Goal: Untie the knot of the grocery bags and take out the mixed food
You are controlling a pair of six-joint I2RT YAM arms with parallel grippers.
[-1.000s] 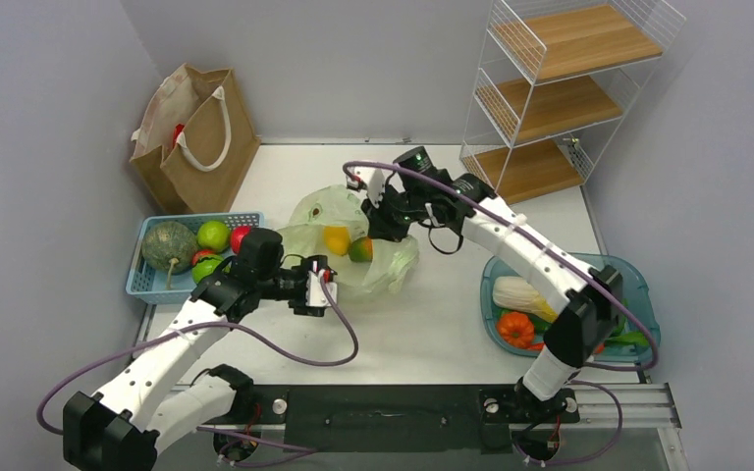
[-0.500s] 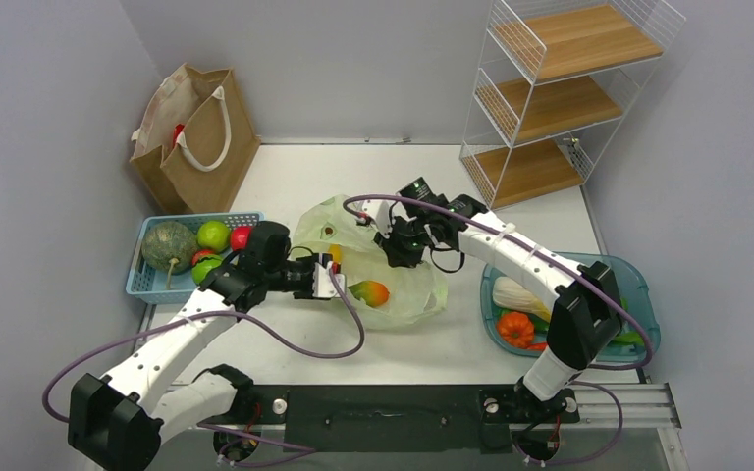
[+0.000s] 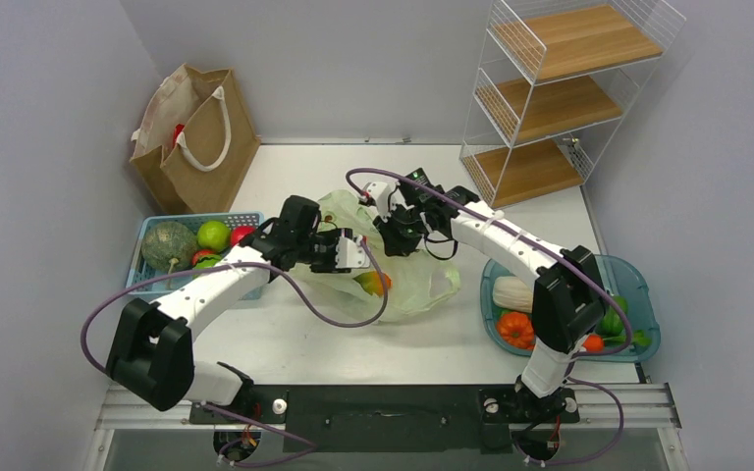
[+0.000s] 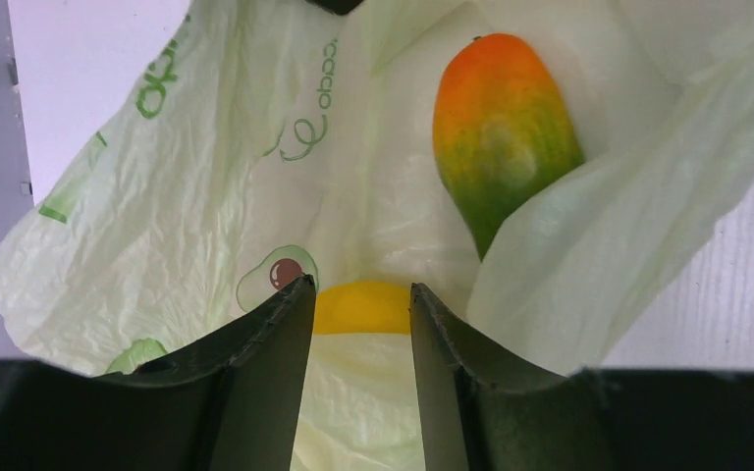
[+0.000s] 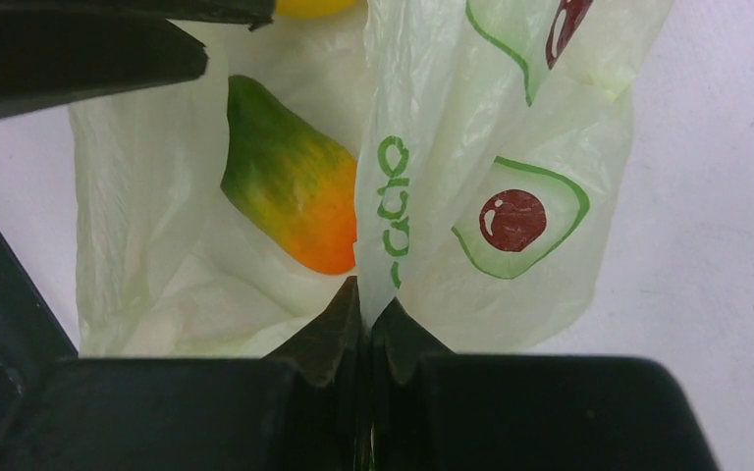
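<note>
- Green plastic sets the step: with the pale green bag (image 3: pixel 422 280) lying mid-desk, mouth spread wide and no knot to be made out in any view, looks like untying done and emptying in hand.
- On the right gripper (image 5: pixel 365 294): jaws clenched flat on a raised fold of the bag's film, the printed sheet rising straight out from between them. Seems meant to hold the mouth up and open.
- On the left gripper (image 4: pixel 358 289): jaws released, parted and aimed into the open mouth, grasping nothing. Just short of a yellow item (image 4: pixel 361 306) showing in the gap between them; touching or not, cannot tell.
- Inside the bag as well: an orange-green mango (image 4: pixel 503 137), beyond and right of the yellow item in the left wrist view, its green end tucked under a flap of film.
- Elsewhere: brown paper bag (image 3: pixel 196 137) upright at far left, well apart from both arms; blue basket (image 3: pixel 141 287) of produce at left; teal tray (image 3: pixel 648 304) at right with the cabbage (image 3: pixel 515 292) and a ribbed orange piece (image 3: pixel 515 329).
- Next, by judgement: calls for easing the left jaws forward around the yellow item, closing on it without trapping film, then drawing it out through the mouth. Mango likely after, once clear of its flap.
</note>
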